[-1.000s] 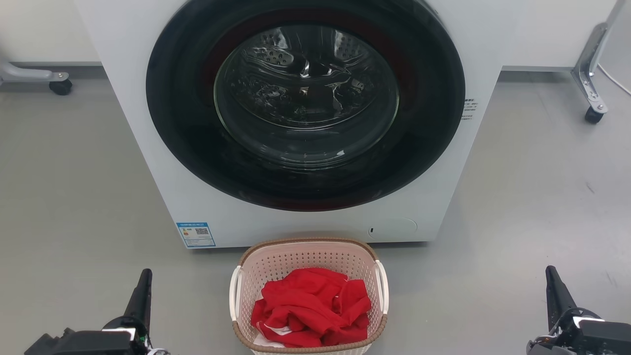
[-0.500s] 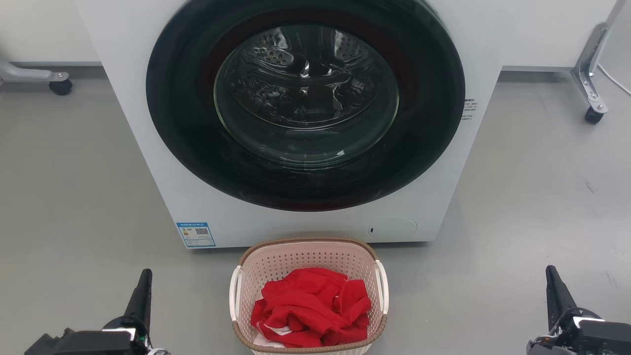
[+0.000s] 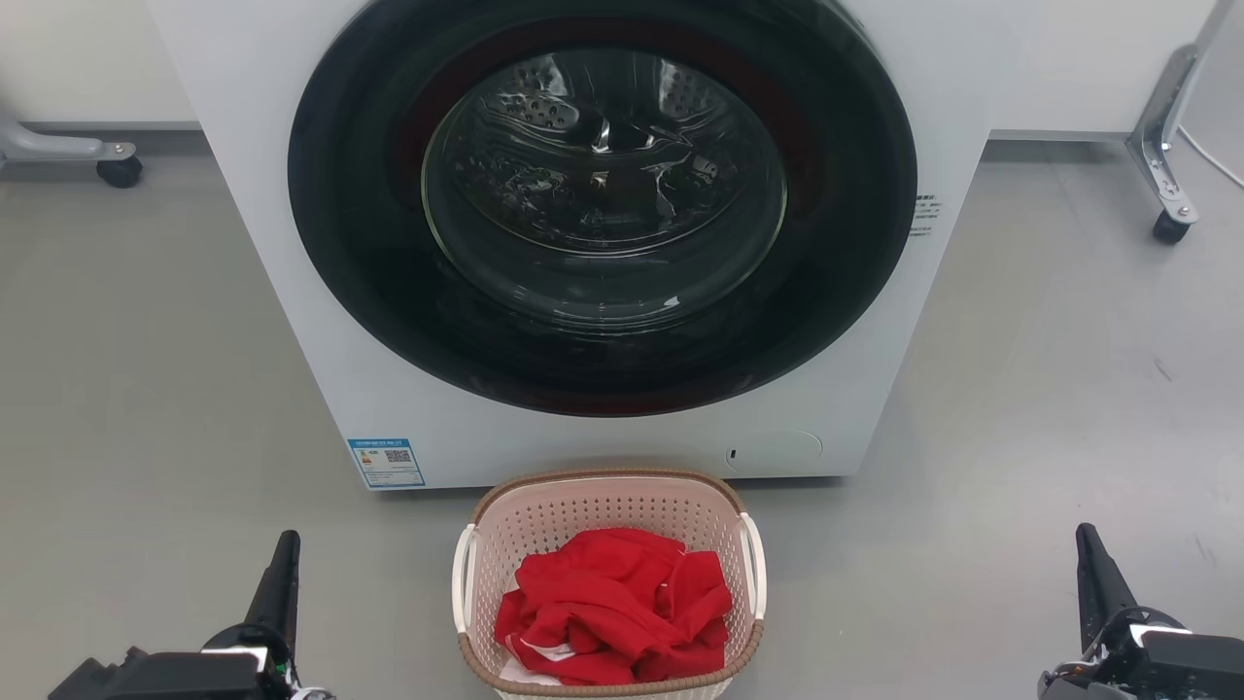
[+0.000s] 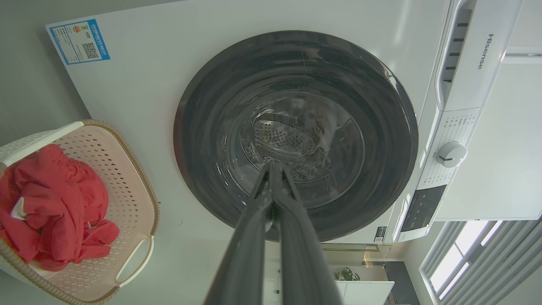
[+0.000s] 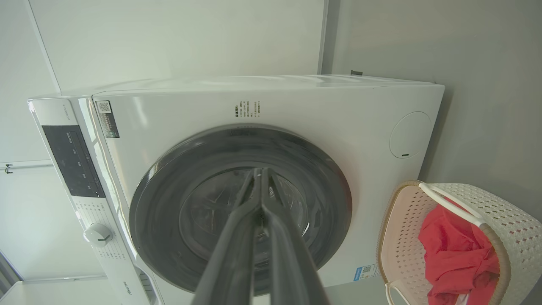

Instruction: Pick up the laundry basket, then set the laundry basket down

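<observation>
near wall of laundry basket (image 3: 607,506) off-frame

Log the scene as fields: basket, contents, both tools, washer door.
basket: laundry basket on the floor, in front of the washing machine, not gripped
contents: red clothing
left tool: shut, empty, left of the basket, apart from it
right tool: shut, empty, right of the basket, apart from it
door: looks closed

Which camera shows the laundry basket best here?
The head view: the laundry basket sits nearly whole on the floor before the washing machine, both white handles and the red clothes visible. The left wrist view cuts the laundry basket off at its left edge, the right wrist view at its lower right corner.
</observation>
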